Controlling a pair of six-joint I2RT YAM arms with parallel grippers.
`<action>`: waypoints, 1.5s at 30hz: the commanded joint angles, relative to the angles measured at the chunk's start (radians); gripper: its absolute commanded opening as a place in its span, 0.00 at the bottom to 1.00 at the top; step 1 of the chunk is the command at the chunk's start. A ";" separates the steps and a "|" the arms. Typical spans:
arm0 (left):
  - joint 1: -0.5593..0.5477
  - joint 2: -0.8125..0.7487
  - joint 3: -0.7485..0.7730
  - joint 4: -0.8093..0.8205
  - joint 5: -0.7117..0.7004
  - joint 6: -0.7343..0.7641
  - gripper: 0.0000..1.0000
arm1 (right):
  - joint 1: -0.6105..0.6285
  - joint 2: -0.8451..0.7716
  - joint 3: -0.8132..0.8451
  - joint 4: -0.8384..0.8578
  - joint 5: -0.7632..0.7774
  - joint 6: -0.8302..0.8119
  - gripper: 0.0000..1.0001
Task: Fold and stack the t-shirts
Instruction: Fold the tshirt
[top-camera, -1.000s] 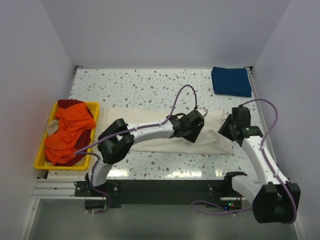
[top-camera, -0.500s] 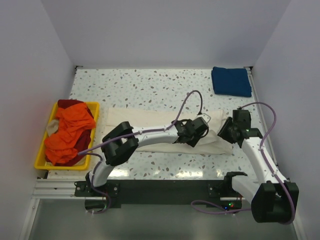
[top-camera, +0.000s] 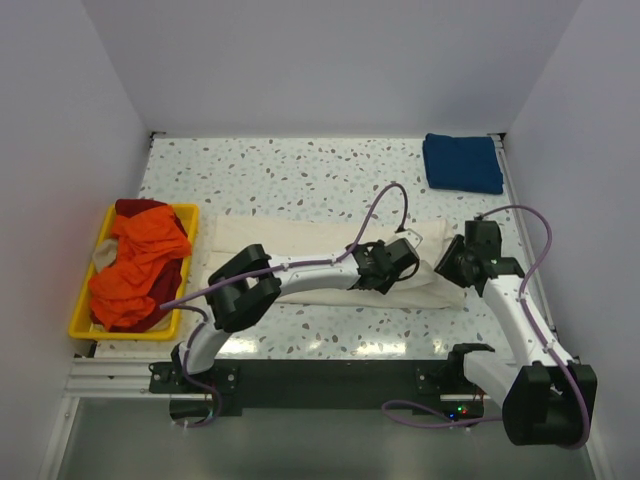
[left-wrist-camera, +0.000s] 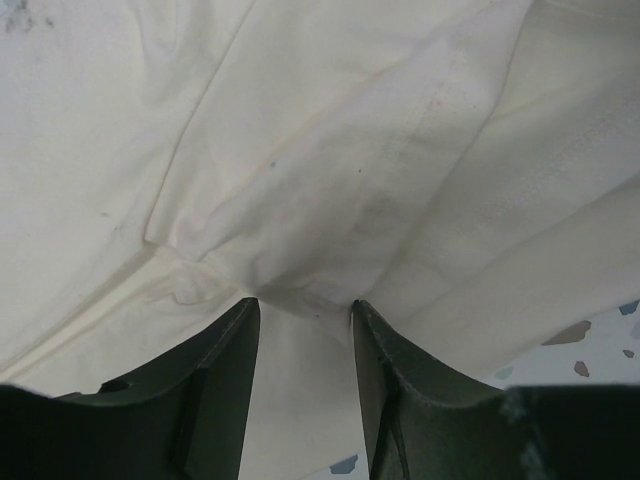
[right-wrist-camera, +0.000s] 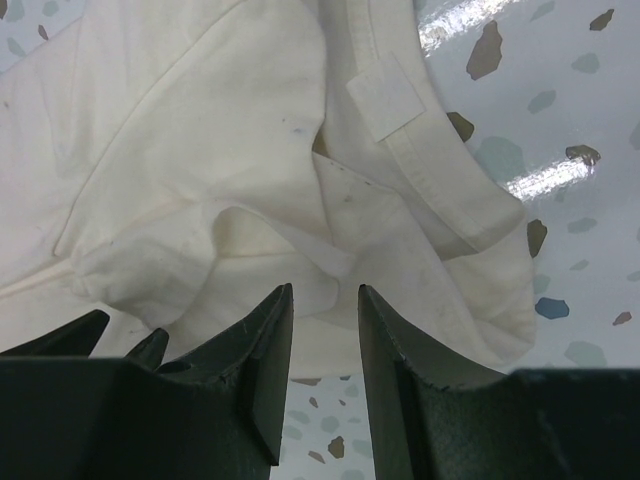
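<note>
My left end effector (left-wrist-camera: 302, 305) is spread, its tips down on the cream shirt (top-camera: 270, 235) with a pucker of cloth between them. My right end effector (right-wrist-camera: 323, 292) stands at that shirt's right end by the collar (right-wrist-camera: 440, 190). Its gap is narrow, and I cannot tell whether it pinches cloth. The cream shirt lies as a long strip across the middle of the surface (top-camera: 290, 170). Speckled room lies beyond its far edge, and a thinner band runs along its near edge. A blue shirt (top-camera: 462, 162) sits folded in the far right corner. Orange (top-camera: 140, 255) and red (top-camera: 135, 207) shirts fill the tray (top-camera: 100, 333) at the left edge.
</note>
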 joint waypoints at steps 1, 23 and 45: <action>-0.004 0.004 0.036 0.009 -0.042 0.017 0.47 | -0.005 -0.011 -0.011 0.029 -0.019 -0.004 0.36; -0.009 -0.051 -0.059 0.064 -0.005 -0.017 0.03 | -0.003 -0.009 -0.039 0.050 0.013 0.012 0.35; 0.008 -0.188 -0.217 0.079 -0.095 -0.106 0.00 | -0.003 -0.026 -0.065 0.048 -0.013 0.024 0.35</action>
